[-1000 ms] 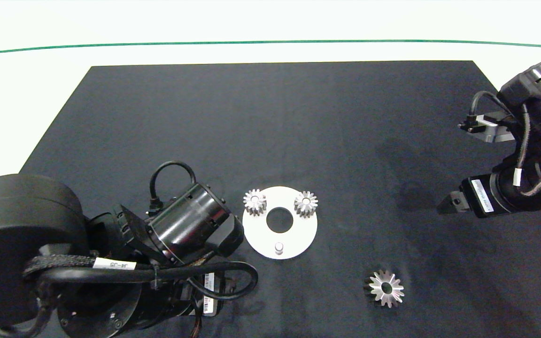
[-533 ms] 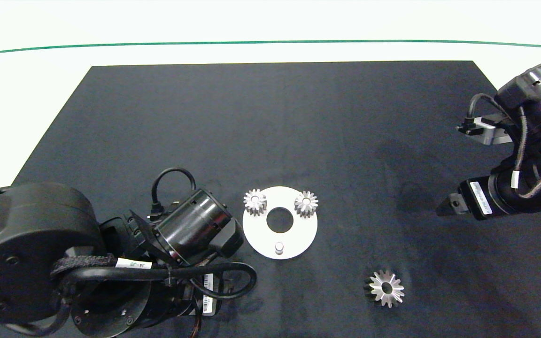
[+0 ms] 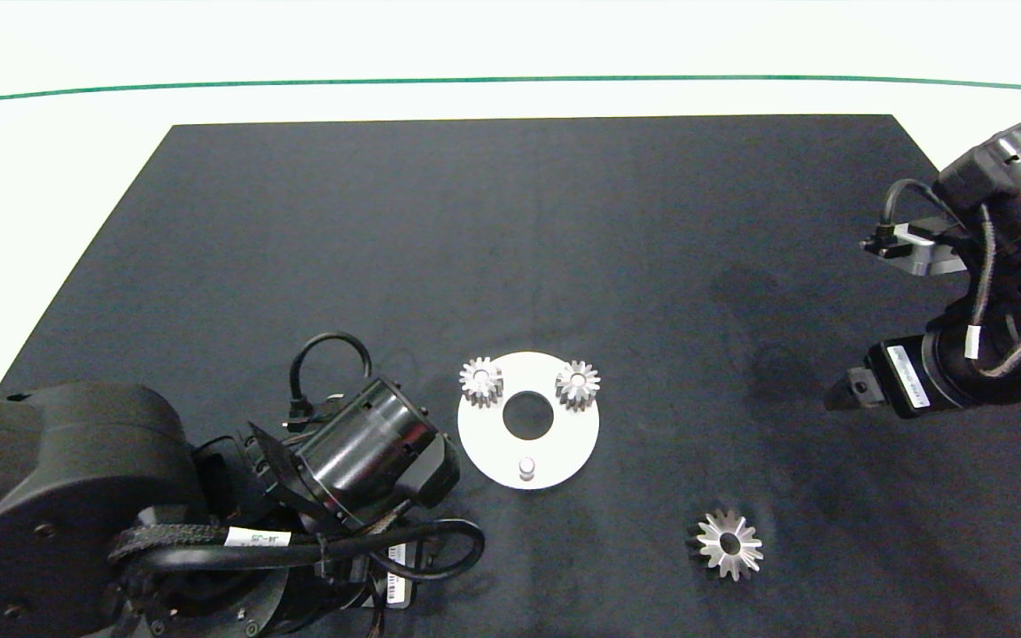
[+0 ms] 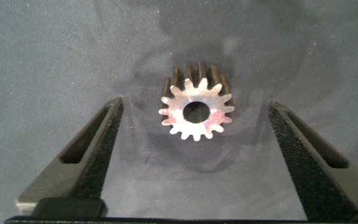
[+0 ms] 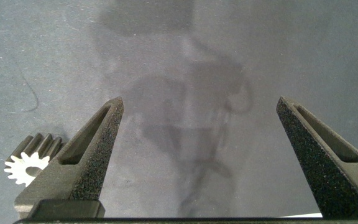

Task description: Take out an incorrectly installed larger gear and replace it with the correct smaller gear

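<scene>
3 smaller gears (image 4: 196, 112); 1 larger gear (image 3: 728, 545)

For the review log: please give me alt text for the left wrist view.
A smaller gear lies flat on the dark mat, centred between the open left claw and untouched by either finger.

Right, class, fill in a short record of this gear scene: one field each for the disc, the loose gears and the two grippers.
white disc: on the black mat; two small gears seated, one peg bare
larger gear: lying on the mat, off the disc
smaller gear: loose on the mat, between the open fingers of the left gripper, untouched
right gripper: open, holding nothing, above bare mat near the mat's right edge
</scene>
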